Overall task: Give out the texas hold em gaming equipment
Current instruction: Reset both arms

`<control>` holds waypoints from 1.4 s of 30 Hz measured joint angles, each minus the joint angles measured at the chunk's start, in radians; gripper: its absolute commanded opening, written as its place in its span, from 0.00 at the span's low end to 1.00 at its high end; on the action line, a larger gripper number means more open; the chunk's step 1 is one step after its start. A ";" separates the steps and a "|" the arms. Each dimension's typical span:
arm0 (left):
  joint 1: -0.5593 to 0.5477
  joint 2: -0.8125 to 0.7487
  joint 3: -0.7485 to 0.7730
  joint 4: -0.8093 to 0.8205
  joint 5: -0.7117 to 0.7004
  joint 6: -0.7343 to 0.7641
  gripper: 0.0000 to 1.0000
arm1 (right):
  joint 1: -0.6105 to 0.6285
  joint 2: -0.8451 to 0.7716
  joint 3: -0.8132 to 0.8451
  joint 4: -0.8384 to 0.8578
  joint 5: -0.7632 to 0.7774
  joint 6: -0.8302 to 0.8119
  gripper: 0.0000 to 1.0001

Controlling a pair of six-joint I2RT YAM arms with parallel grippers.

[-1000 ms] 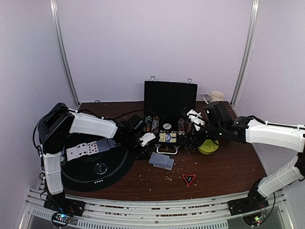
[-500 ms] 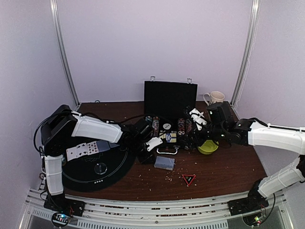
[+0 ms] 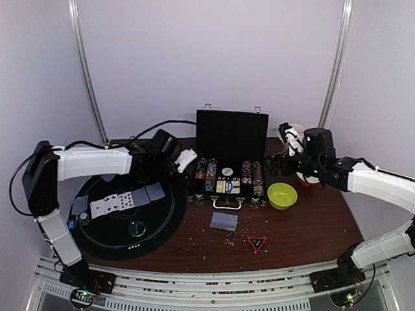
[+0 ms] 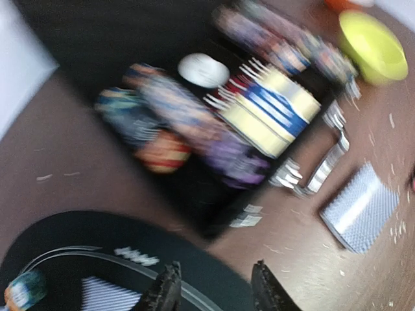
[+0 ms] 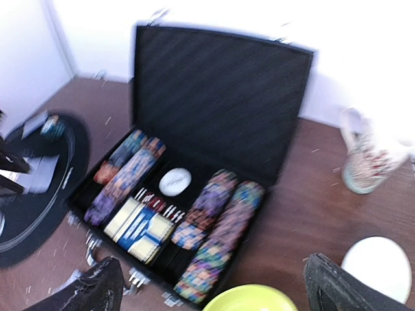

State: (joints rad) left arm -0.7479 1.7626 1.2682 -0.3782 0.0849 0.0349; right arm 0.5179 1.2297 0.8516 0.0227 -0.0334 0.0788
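Top external: grey-blue-backed deck (image 3: 224, 221) lies flat at six o'clock of the open black case (image 3: 231, 133), which holds multicoloured chip rows (image 3: 211, 173). Left gripper (image 4: 214, 269) is partly spread and empty; right gripper (image 5: 214, 265) is spread wide and empty.

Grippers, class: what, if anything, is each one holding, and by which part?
Nothing is held. The left gripper and the right gripper both stand open, with nothing between their fingers.

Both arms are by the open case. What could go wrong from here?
The right pincer hangs open near the patterned mug; a swing could tip it. The left pincer is beside the left chip rows of the case and could knock them. Both wrist views are blurred, so aiming is unsure.
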 measured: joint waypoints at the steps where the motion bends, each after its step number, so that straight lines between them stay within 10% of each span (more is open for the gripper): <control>1: 0.045 -0.054 -0.019 0.020 0.002 -0.017 0.48 | -0.031 -0.020 -0.008 0.022 0.010 0.008 1.00; 10: 0.489 -0.532 -0.442 0.423 -0.310 -0.151 0.98 | -0.383 -0.209 -0.252 0.298 0.075 0.097 1.00; 23: 0.503 -0.477 -0.972 1.231 -0.760 -0.085 0.98 | -0.473 -0.052 -0.711 0.977 0.156 0.089 1.00; 30: 0.513 -0.241 -1.053 1.586 -0.753 -0.017 0.98 | -0.476 0.115 -0.749 1.205 0.160 0.057 1.00; 42: 0.565 -0.232 -1.066 1.726 -0.598 -0.002 0.98 | -0.480 0.327 -0.648 1.340 0.051 0.003 1.00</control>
State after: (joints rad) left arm -0.1829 1.5307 0.2024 1.3479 -0.5133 0.0330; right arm 0.0376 1.5566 0.2039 1.3624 0.0177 0.0818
